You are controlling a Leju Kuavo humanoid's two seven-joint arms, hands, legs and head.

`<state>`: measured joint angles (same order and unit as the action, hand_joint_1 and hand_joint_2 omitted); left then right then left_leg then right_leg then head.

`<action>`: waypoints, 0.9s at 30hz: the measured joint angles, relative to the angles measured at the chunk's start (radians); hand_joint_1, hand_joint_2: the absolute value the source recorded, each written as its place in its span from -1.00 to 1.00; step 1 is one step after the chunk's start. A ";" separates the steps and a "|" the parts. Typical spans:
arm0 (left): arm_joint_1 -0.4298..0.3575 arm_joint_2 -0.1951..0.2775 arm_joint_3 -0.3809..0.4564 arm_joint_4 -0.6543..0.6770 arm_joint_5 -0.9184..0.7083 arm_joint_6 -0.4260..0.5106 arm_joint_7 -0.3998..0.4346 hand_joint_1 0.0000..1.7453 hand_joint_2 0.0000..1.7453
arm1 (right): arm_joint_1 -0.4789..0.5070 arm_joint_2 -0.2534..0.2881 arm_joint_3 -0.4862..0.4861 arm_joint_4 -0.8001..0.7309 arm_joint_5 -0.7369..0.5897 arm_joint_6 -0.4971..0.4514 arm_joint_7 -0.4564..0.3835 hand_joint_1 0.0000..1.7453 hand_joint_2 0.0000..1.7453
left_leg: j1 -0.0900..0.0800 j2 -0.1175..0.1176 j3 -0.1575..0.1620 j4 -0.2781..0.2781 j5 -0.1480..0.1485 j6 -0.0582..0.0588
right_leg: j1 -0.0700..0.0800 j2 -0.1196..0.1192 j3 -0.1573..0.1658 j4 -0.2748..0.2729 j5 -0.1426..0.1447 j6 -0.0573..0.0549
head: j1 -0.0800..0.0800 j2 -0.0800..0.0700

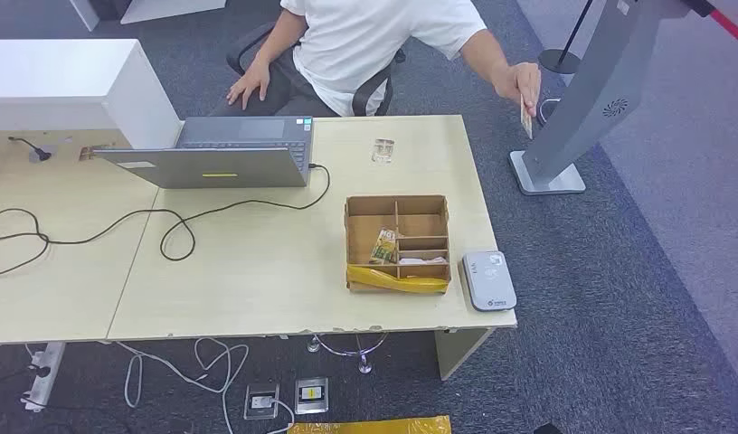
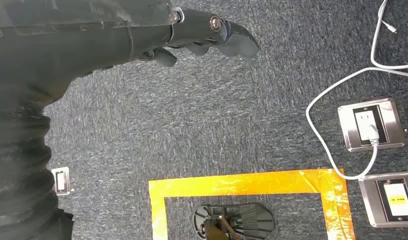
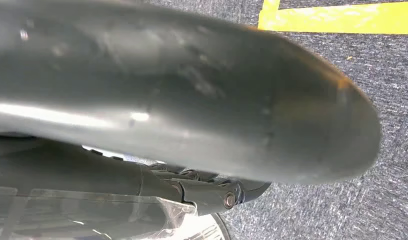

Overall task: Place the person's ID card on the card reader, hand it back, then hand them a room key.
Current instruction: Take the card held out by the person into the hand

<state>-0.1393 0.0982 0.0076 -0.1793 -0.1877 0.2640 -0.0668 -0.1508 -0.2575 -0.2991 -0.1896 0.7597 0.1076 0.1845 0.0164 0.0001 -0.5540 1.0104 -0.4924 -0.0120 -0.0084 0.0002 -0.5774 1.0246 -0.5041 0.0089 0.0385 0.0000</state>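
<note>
Head view high, facing down over desk (image 1: pixel 257 271); both wrist views close, facing down at carpet (image 2: pixel 217 100).

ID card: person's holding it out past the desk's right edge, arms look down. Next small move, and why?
Probably raise the right hand toward the ID card: the person's hand holds it off the desk, the card reader is bare, and the left hand hangs over the floor.

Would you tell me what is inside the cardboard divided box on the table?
The cardboard box shows a green-and-yellow packet and pale cards in its nearer compartments; the farther ones look empty. Yellow tape covers its front edge.
</note>
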 joint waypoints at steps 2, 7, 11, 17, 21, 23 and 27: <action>0.000 0.000 0.000 0.000 0.000 0.000 0.000 -1.00 1.00 | 0.000 0.000 0.000 0.000 0.000 0.000 -0.001 -1.00 -1.00 | 0.000 0.000 0.000 0.000 0.000 0.000 | 0.000 0.000 0.000 0.000 0.000 0.000 | 0.000 0.000; 0.000 0.000 0.000 0.000 0.008 0.005 0.003 -1.00 1.00 | -0.003 -0.018 0.001 0.000 -0.026 -0.024 -0.012 -1.00 -1.00 | 0.000 0.000 0.000 0.000 0.000 0.000 | 0.000 0.000 0.000 0.000 0.000 0.000 | 0.000 0.000; 0.000 0.000 0.000 0.000 0.010 0.006 0.005 -1.00 1.00 | -0.013 -0.048 0.000 0.000 -0.056 -0.044 -0.015 -1.00 -1.00 | -0.001 0.000 0.000 0.000 0.000 0.000 | -0.001 0.000 0.000 0.000 0.000 0.000 | 0.000 0.000; 0.000 0.001 0.000 0.000 0.011 0.009 0.011 -1.00 1.00 | -0.071 -0.132 -0.060 -0.010 -0.206 -0.189 -0.017 -1.00 -1.00 | -0.003 0.000 0.000 0.000 0.001 0.001 | -0.004 0.000 0.000 0.000 0.001 0.002 | 0.000 0.000; -0.001 0.002 0.000 0.000 0.026 0.023 0.011 -1.00 1.00 | -0.222 -0.296 -0.130 -0.043 -0.281 -0.273 -0.023 -1.00 -1.00 | -0.010 0.003 -0.001 0.000 0.003 0.005 | -0.010 0.002 -0.003 0.002 0.004 0.006 | -0.001 0.000; -0.001 0.001 0.000 0.000 0.032 0.028 0.010 -1.00 1.00 | -0.312 -0.377 -0.156 -0.062 -0.296 -0.286 -0.025 -1.00 -1.00 | -0.011 0.002 0.000 0.000 0.004 0.007 | -0.011 0.002 -0.003 0.002 0.005 0.007 | 0.000 0.000; 0.000 -0.003 0.000 0.000 0.035 0.030 0.009 -1.00 1.00 | -0.415 -0.470 -0.183 -0.088 -0.307 -0.291 -0.022 -1.00 -1.00 | -0.011 -0.004 -0.001 0.001 0.005 0.008 | -0.011 -0.004 -0.001 0.001 0.005 0.008 | 0.000 0.000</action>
<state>-0.1397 0.0952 0.0080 -0.1793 -0.1524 0.2937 -0.0574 -0.5656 -0.7277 -0.4823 -0.2778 0.4524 -0.1830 0.1620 0.0057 -0.0035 -0.5553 1.0111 -0.4872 -0.0035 -0.0193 -0.0041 -0.5781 1.0252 -0.4993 0.0165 0.0387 0.0000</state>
